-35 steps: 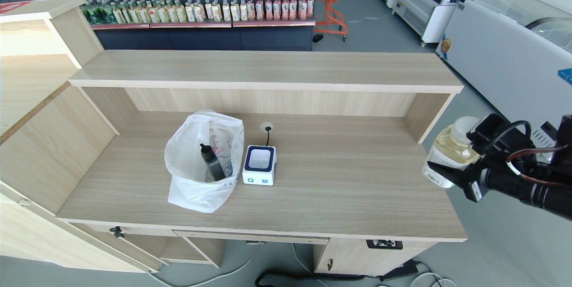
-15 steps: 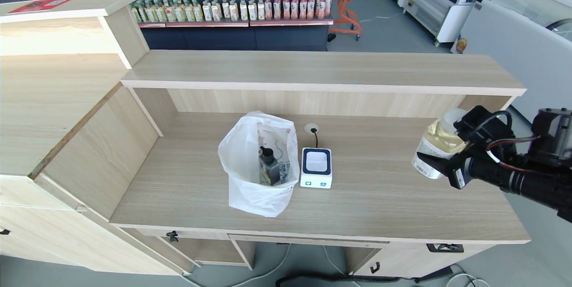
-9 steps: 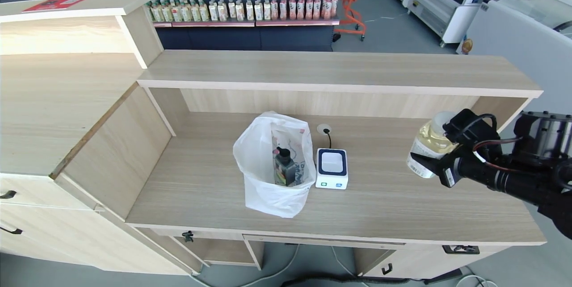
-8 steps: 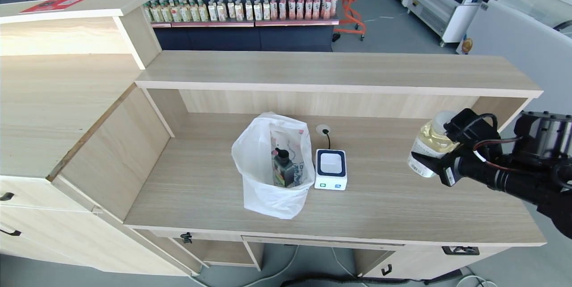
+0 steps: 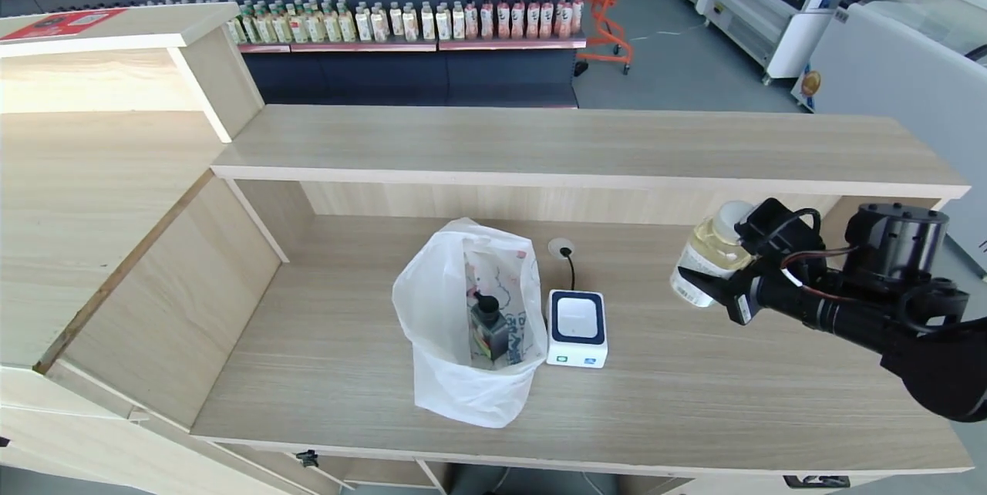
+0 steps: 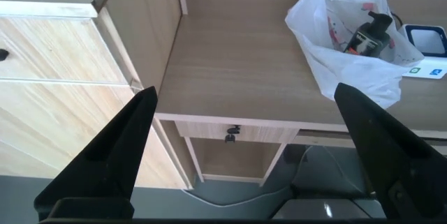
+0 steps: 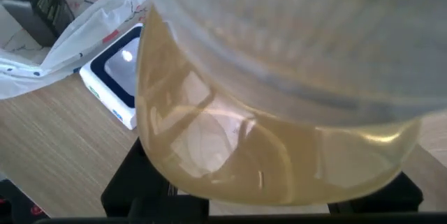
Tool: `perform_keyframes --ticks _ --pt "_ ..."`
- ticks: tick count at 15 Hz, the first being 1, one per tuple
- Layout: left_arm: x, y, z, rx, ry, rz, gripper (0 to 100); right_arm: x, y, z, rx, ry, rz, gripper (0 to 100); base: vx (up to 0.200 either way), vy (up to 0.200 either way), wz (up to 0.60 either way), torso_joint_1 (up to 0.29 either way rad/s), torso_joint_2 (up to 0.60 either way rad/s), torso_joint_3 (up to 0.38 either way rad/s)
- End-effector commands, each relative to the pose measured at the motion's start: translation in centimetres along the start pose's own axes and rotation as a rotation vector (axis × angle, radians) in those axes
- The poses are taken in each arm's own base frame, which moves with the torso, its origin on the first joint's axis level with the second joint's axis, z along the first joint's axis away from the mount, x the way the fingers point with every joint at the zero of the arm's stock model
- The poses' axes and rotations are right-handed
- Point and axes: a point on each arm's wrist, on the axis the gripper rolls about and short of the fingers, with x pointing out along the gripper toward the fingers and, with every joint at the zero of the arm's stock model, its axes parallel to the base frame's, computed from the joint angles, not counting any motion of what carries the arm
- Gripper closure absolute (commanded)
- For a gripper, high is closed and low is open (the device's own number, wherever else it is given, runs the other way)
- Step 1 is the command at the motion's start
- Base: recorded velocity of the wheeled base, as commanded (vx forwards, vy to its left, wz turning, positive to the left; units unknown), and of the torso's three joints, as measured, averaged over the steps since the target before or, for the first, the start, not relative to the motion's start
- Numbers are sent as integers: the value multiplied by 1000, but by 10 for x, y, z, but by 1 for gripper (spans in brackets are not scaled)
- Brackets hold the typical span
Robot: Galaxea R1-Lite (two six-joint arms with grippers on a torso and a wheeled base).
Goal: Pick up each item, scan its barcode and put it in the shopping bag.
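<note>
My right gripper [image 5: 713,279] is shut on a clear bottle of yellowish liquid [image 5: 705,254] with a white cap, held in the air above the right part of the counter [image 5: 694,395]. In the right wrist view the bottle [image 7: 265,133] hangs above and beside the scanner [image 7: 115,77]. The white and dark-blue barcode scanner [image 5: 576,327] sits mid-counter. Just to its left stands the open white shopping bag [image 5: 455,325] with a dark pump bottle [image 5: 490,325] inside. My left gripper [image 6: 244,133] is open, low in front of the counter's front left edge, with the bag [image 6: 349,35] beyond it.
A raised shelf [image 5: 586,148] runs along the back of the counter, with side walls left and right. The scanner's black cable [image 5: 569,267] goes into a hole behind it. Shop shelves of drinks [image 5: 401,17] and freezers [image 5: 887,40] stand beyond.
The head view has shifted, so the counter sits differently in the picture. My right gripper with the bottle has moved left over the counter, closer to the scanner.
</note>
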Motion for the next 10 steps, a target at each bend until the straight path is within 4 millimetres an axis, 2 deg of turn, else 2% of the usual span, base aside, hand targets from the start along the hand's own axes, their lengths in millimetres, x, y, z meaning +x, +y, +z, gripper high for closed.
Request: perform_keyframes --ticks 1,7,10 --pt "0 0 0 -1 2 1 0 16 13 -13 2 7 39 100 0 0 0 0 0 0" --pt "0 0 0 -1 2 1 0 43 53 -24 -75 -116 170 100 0 0 0 0 0 0" --pt "0 0 0 -1 2 1 0 53 63 -44 -152 -179 218 100 0 0 0 0 0 0"
